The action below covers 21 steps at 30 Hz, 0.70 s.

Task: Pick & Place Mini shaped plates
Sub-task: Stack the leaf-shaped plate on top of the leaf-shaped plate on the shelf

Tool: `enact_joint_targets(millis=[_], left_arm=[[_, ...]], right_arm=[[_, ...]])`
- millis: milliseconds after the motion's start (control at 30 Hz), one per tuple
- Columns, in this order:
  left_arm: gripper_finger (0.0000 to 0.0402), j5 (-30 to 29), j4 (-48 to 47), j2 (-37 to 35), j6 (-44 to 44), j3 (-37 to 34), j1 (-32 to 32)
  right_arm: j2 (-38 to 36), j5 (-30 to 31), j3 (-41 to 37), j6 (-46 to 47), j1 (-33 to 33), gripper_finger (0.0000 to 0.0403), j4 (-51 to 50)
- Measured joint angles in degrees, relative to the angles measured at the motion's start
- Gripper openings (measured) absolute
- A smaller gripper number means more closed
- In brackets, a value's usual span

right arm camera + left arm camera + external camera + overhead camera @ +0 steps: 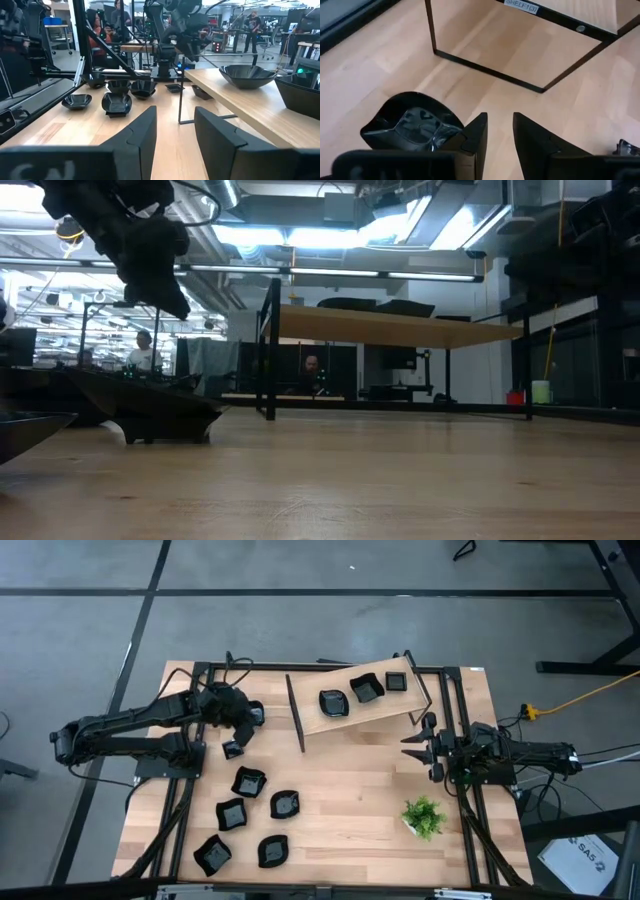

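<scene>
Robotics laboratory in an open industrial hall. A butcher-block table (350,780) in a black metal frame stands on a grey floor marked with dark lines; two dark arms are mounted at its 9 and 3 o'clock edges, with cabling and a yellow plug (527,712) trailing at 3 o'clock. A raised wooden shelf (555,15) bearing a printed label sits toward 12 o'clock. Beyond the table, the low view shows exposed ceiling ducts and strip lights (330,230), and seated people (143,350) at workstations. The right wrist view shows more benches, monitors and standing people (252,30).
</scene>
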Motion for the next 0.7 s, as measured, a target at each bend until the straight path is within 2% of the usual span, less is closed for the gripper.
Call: enact_joint_targets(millis=[233,367,700], left_arm=[[0.0082,-0.6,-2.6,4.3,-1.7,0.0,-3.4],[0.0082,-4.3,-0.9,7.3,-3.3,0.0,-4.7],[0.0091,-14.0,1.0,14.5,-20.4,0.0,-2.9]], right_arm=[[0.0,0.0,0.0,0.0,0.0,0.0132,0.0],[0.0,0.0,0.0,0.0,0.0,0.0132,0.0],[0.0,0.0,0.0,0.0,0.0,0.0132,0.0]])
